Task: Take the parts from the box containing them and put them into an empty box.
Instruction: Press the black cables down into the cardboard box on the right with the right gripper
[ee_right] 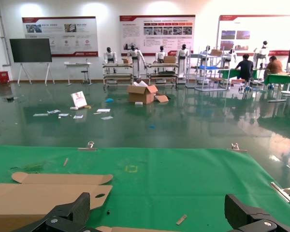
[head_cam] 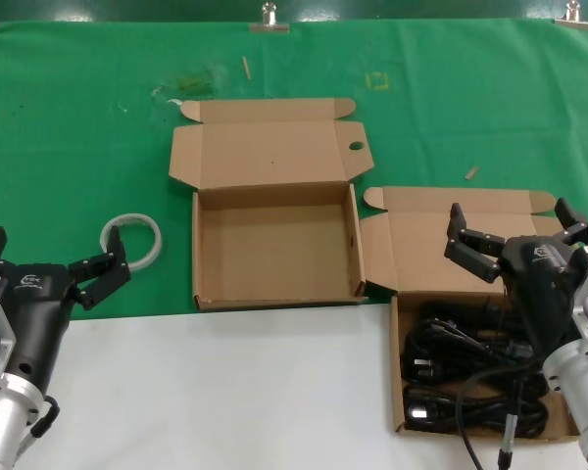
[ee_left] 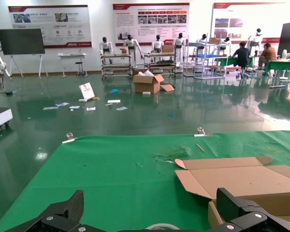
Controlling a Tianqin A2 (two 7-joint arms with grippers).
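Observation:
The empty box (head_cam: 274,250) lies open mid-table on the green cloth, its lid (head_cam: 265,152) folded back; the lid also shows in the left wrist view (ee_left: 246,179) and the right wrist view (ee_right: 34,200). The box containing the parts (head_cam: 397,392) sits at the front right, holding several black coiled power cords (head_cam: 441,343). My right gripper (head_cam: 514,220) is open and empty above that box's raised lid (head_cam: 421,250). My left gripper (head_cam: 57,253) is open and empty at the front left, near the tape ring.
A whitish tape ring (head_cam: 132,240) lies on the cloth left of the empty box, just beyond my left gripper; it also shows in the left wrist view (ee_left: 162,226). Small scraps (head_cam: 470,172) lie on the cloth. Clips (head_cam: 269,20) hold the far edge.

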